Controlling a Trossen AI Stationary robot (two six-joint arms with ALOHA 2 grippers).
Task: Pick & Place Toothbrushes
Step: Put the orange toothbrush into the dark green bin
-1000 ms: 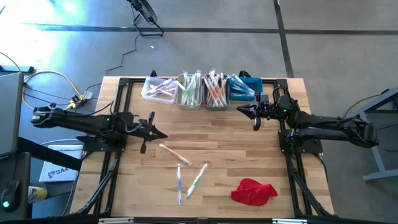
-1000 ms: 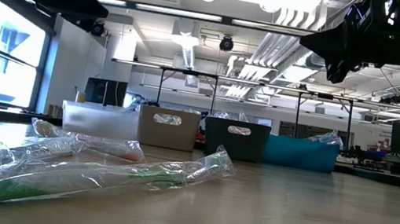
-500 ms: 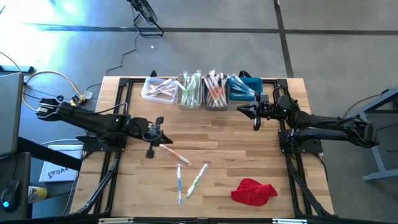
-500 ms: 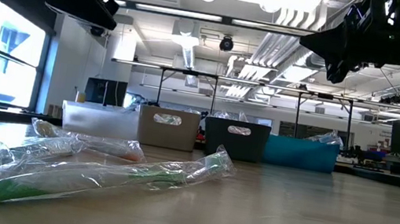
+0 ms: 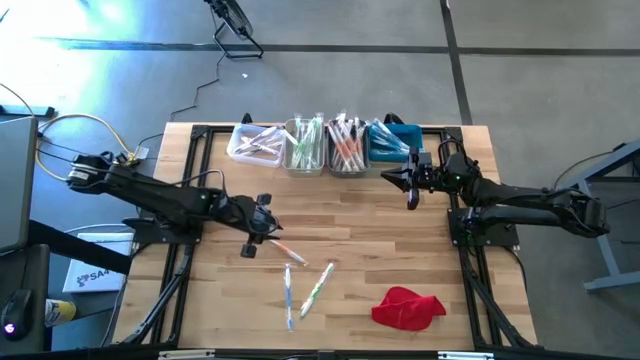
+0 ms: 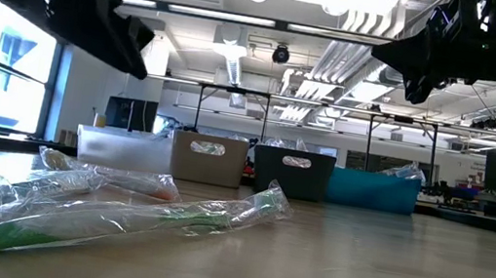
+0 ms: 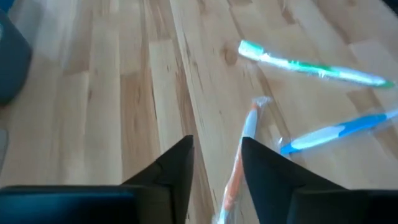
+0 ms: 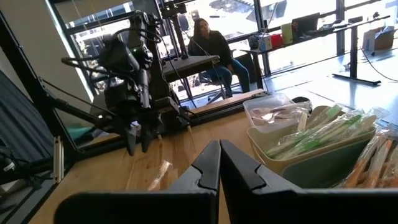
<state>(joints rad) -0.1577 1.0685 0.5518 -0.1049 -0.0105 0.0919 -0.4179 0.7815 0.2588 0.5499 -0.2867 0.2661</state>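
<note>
Toothbrushes (image 5: pixel 303 283) in clear wrappers lie loose on the middle of the wooden table (image 5: pixel 400 255), seen from above, with the left gripper (image 5: pixel 262 228) poised over the near end of the orange-handled toothbrush (image 5: pixel 280 246), its fingers parted and holding nothing. The right gripper (image 5: pixel 409 189) hangs clenched and empty beside the row of bins (image 5: pixel 325 146) stocked with more wrapped brushes at the far edge, while a red cloth (image 5: pixel 407 307) sits near the front right. At table height, a green toothbrush (image 6: pixel 117 221) sprawls in its crinkled wrapper in front, the four bins (image 6: pixel 249 165) lined up behind it. From the left wrist, the two dark fingers (image 7: pixel 177 171) stand apart just beside the orange toothbrush (image 7: pixel 239 160), with a green one (image 7: pixel 311 65) and a blue one (image 7: pixel 339 130) close by. From the right wrist, the fingers (image 8: pixel 205 169) press together above the tabletop, near the bins, the left arm (image 8: pixel 127 74) across the table and a seated person (image 8: pixel 214 50) beyond.
</note>
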